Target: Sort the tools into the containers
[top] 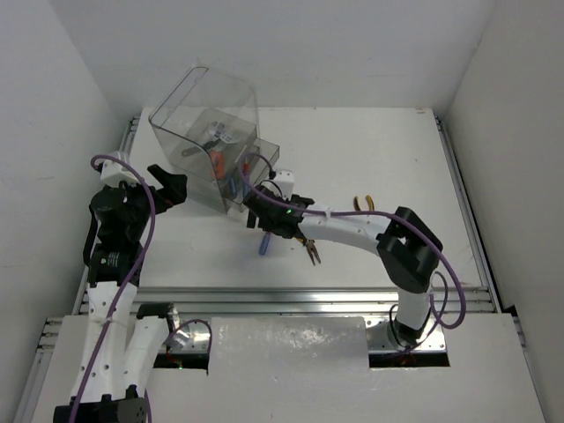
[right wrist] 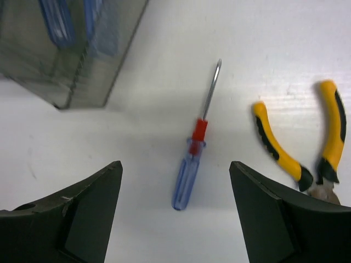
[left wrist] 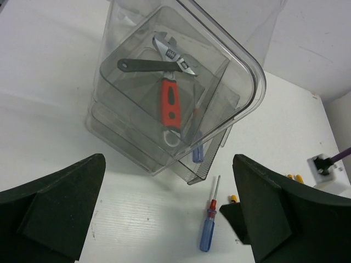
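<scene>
Hovering over the blue screwdriver [right wrist: 188, 170] at frame centre, the right gripper [right wrist: 174, 183] is spread wide, empty; left gripper [left wrist: 169, 186] likewise wide.

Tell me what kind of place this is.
Likely a robotics lab test cell: a white table boxed in by blank white walls, a left arm and right arm mounted at its edge.

The white table [top: 397, 150] carries a clear, smoky plastic box [top: 207, 132] in the upper left of the top view. Just below the box's lower right corner lies a blue-handled screwdriver [right wrist: 189, 164] with a red collar, its shaft pointing towards the box. Beside it on the right, not touching, lie yellow-and-black-handled pliers [right wrist: 277, 145]. Further right, near mid-frame, lie orange-handled pliers [top: 363, 204].
</scene>
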`<state>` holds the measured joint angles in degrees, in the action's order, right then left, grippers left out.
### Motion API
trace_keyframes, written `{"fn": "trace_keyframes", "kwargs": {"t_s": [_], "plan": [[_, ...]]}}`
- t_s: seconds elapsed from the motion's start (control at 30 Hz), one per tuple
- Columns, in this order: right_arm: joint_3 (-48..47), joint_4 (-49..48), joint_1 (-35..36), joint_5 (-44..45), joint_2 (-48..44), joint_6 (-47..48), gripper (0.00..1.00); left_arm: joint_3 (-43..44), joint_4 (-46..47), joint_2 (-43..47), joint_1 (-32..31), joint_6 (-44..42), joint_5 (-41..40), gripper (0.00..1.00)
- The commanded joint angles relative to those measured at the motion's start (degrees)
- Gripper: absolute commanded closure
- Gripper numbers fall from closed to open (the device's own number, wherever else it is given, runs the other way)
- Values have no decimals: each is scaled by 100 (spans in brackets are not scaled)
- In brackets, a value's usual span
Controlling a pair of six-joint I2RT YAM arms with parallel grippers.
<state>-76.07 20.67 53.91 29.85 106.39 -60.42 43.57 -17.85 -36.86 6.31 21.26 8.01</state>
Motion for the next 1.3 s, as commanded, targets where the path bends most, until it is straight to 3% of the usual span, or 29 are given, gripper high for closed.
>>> {"fn": "trace_keyframes", "kwargs": {"t_s": [0.0, 0.1, 0.27, 0.43, 0.5, 0.53, 0.63, 0.8, 0.97, 1.27], "plan": [[-39, 95, 128, 601, 171, -65, 21, 187, 194, 48, 2, -69, -10, 0], [-75, 192, 164, 479, 443, -224, 25, 195, 185, 39, 11, -69, -19, 0], [-196, 16, 155, 136, 935, -286, 41, 187, 185, 39, 2, -69, -10, 0], [-224, 25, 120, -101, 1297, -444, 44, 195, 185, 30, -6, -78, 8, 0], [-49, 34, 76, -154, 1262, -593, 60, 195, 176, 39, -7, -78, 8, 0], [213, -27, 67, -163, 1105, -663, 73, 187, 185, 39, -7, -78, -1, 0], [863, -614, 84, -102, 499, -708, 100, 187, 194, 39, 2, -78, 25, 0], [1462, -1257, -134, -277, -713, -357, 99, 187, 194, 39, -7, -78, 25, 0], [1631, -2005, -925, -1357, -1217, -286, 98, 187, 185, 21, -6, -69, 34, 0], [-593, -1365, -1488, -2202, 232, -699, 95, 204, 167, 91, -7, -87, -80, 0]]}}
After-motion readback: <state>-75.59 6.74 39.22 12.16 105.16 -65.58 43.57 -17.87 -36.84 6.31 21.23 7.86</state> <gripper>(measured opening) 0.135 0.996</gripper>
